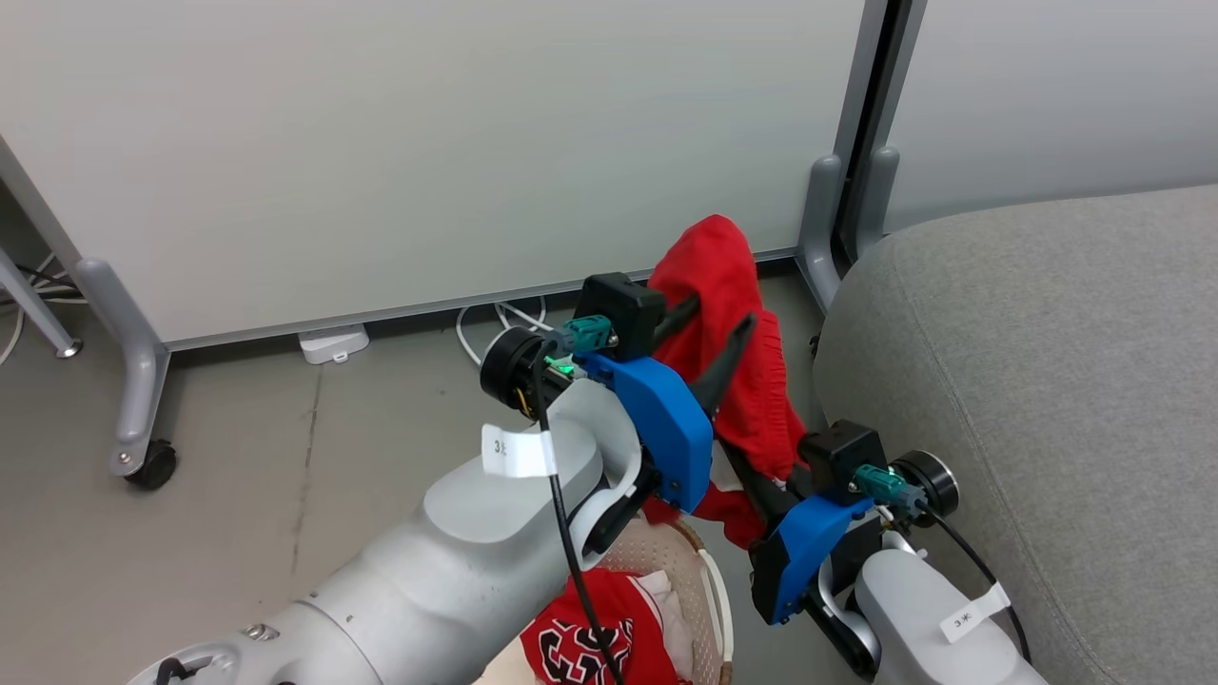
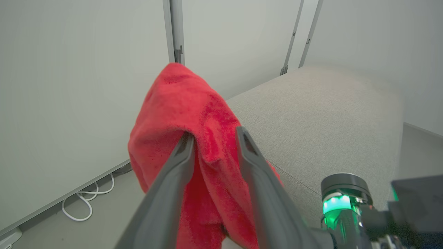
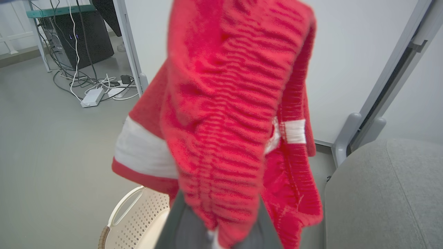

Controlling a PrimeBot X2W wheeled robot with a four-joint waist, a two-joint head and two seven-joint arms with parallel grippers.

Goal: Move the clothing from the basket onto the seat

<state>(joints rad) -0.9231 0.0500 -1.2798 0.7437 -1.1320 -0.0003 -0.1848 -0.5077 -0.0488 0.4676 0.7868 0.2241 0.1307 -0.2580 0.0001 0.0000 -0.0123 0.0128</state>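
Two red garments are in play. Head view: one red garment [image 1: 737, 314] hangs aloft beyond the basket [image 1: 714, 580], near the grey seat [image 1: 1047, 400], while the lettered garment [image 1: 585, 642] lies in the basket. Left wrist view: the left gripper [image 2: 215, 133] has its fingers [image 2: 173, 180] apart, with cloth merely draped over them, probably letting go. Right wrist view: the right gripper [image 3: 218, 230] is clamped on the garment's lower folds and bears its weight, presumably to carry it to the seat.
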